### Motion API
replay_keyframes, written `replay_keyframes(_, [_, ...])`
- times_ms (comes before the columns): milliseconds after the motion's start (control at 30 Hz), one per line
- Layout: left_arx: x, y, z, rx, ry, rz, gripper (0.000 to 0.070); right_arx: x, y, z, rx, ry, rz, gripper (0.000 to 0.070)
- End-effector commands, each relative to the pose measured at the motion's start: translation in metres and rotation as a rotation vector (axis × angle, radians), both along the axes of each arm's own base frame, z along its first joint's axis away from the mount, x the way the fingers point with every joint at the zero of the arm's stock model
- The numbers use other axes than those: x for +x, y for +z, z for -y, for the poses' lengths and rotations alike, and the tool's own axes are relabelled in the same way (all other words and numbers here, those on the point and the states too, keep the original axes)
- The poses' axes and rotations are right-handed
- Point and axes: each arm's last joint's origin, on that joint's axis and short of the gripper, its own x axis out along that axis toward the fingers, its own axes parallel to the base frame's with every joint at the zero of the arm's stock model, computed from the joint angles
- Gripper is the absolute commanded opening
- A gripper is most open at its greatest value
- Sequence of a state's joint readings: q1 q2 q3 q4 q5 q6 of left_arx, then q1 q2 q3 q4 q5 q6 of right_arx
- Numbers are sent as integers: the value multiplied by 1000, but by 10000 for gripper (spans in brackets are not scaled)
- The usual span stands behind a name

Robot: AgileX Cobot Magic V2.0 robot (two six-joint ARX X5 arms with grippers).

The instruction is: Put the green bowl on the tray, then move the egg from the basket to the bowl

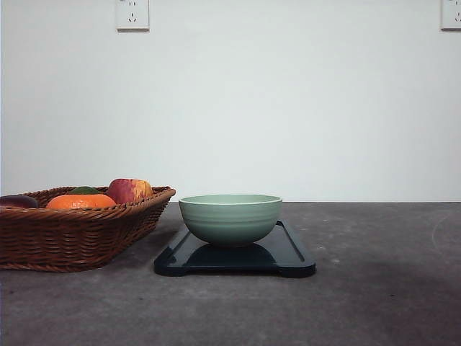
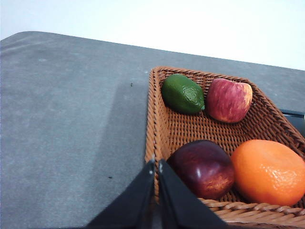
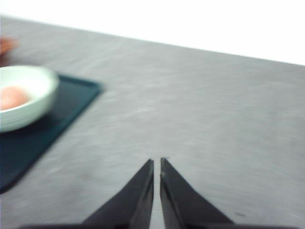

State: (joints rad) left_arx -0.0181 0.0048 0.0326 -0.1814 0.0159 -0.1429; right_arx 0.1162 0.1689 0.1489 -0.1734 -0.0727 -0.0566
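Note:
The pale green bowl point(image 1: 230, 218) stands upright on the dark tray point(image 1: 292, 259) at the table's middle. In the right wrist view the bowl point(image 3: 26, 100) holds a pinkish egg point(image 3: 13, 97), and the tray point(image 3: 52, 129) lies under it. The wicker basket point(image 1: 68, 231) sits to the left of the tray. My left gripper point(image 2: 156, 164) is shut over the basket's near rim point(image 2: 157, 138), with nothing between its fingers. My right gripper point(image 3: 157, 162) is shut and holds nothing, above bare table to the side of the tray.
The basket holds a green avocado point(image 2: 183, 94), a red apple point(image 2: 228, 99), a dark red fruit point(image 2: 204, 168) and an orange point(image 2: 269, 171). Grey tabletop point(image 1: 389, 288) stretches right of the tray. A white wall stands behind, with sockets point(image 1: 132, 14) high up.

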Motion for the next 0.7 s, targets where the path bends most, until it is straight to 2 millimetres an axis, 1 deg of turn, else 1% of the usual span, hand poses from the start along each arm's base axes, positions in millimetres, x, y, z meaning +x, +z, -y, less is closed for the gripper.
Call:
replay_keyframes(0, [1,-7,0,-1,-5,-25,0,-1,-1,2,-8,-22,33,15])
replay_keyframes(167, [1,-7,0,-1,-5,-24,0,-5,-9,5,-5,-49,72,15])
replay_keyframes(367, [1,-7,0,-1,-5,-24,0,-3,-28,6,23,-78,88,15])
replay_keyframes(667, [1,-7,0,-1,-5,-24,0,-3,-27,6,28,-82,97,15])
